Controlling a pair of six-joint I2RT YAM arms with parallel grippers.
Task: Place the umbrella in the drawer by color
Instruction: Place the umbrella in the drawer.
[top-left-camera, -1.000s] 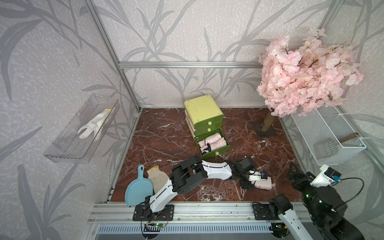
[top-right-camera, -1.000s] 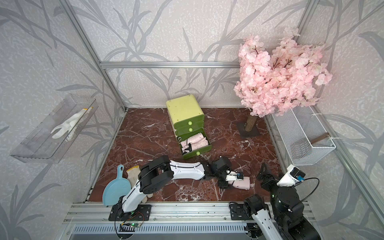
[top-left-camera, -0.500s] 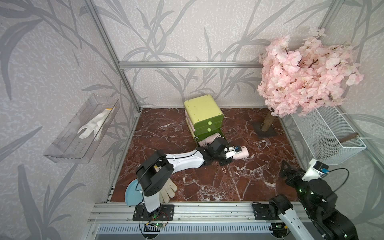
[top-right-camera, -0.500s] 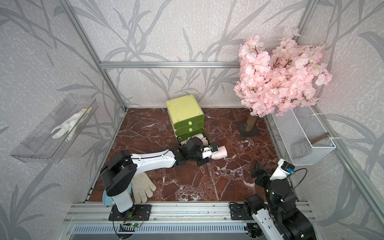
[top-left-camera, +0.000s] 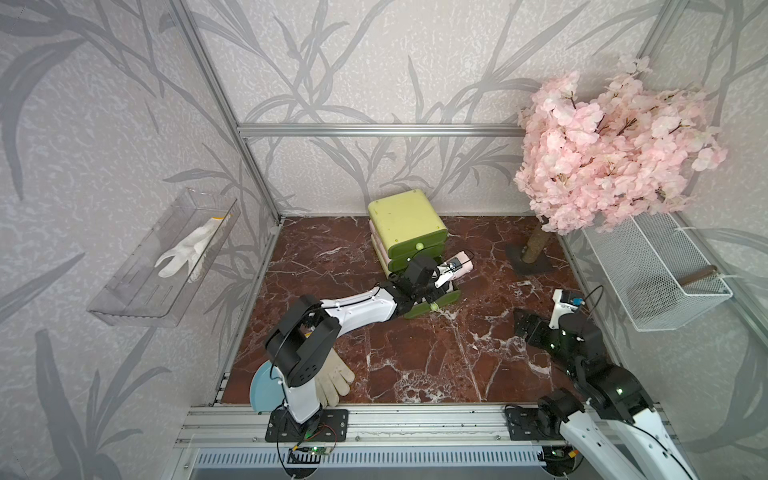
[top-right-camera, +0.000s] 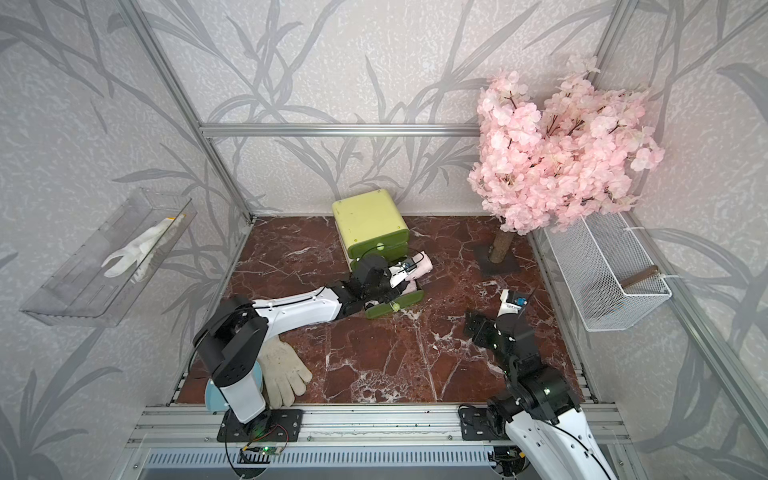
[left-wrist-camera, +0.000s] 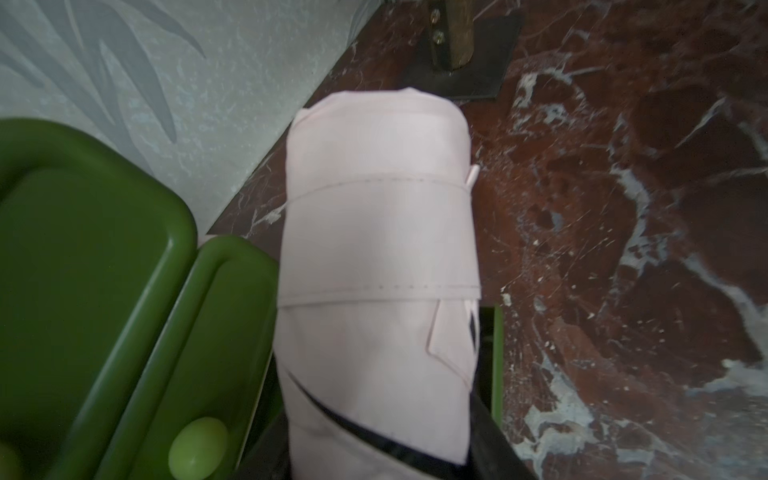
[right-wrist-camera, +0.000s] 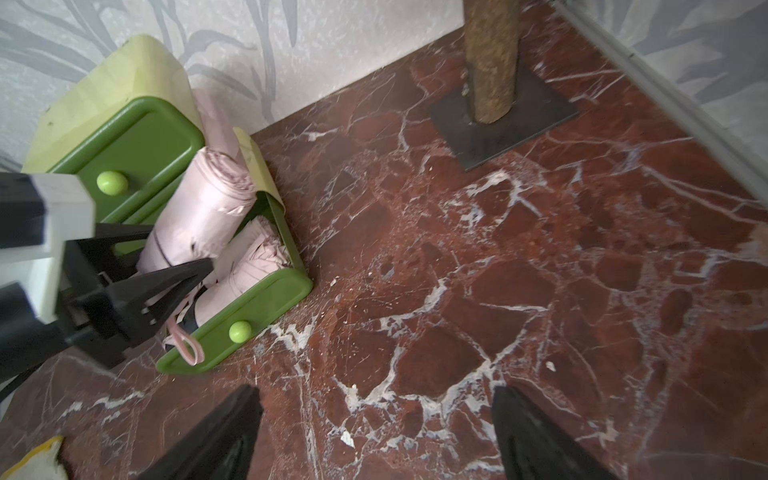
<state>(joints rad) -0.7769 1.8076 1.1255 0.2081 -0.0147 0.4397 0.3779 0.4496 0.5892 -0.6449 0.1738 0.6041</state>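
Pale pink folded fabric umbrella (right-wrist-camera: 203, 199) clamped between the black fingers of the left gripper (right-wrist-camera: 178, 245), tilted. Near end over the pulled-out bottom drawer (right-wrist-camera: 253, 305) of the small lime-yellow plastic chest with green drawers (top-left-camera: 405, 220), far end poking out past the chest's right side in both top views. Second pale pink folded umbrella (right-wrist-camera: 249, 257) lying inside that drawer, under the held one; touching or apart, impossible to tell. Two upper drawers pushed in. Chest at the far middle, close to the back wall.

Right gripper (right-wrist-camera: 374, 436) spread wide, nothing between its fingers, above the bare red-brown marble floor (top-left-camera: 415, 353) at the near right, well apart from the chest.

Artificial tree with pink blossoms (top-left-camera: 602, 145) at the far right. White wire basket (top-left-camera: 665, 270) on the right wall. Clear plastic shelf (top-left-camera: 137, 303) on the left wall, holding a white glove (top-left-camera: 187, 249). Beige knitted glove (top-left-camera: 332, 378) on the floor at the near left, beside the left arm's base, and a light blue round disc (top-left-camera: 259, 386) partly hidden there.
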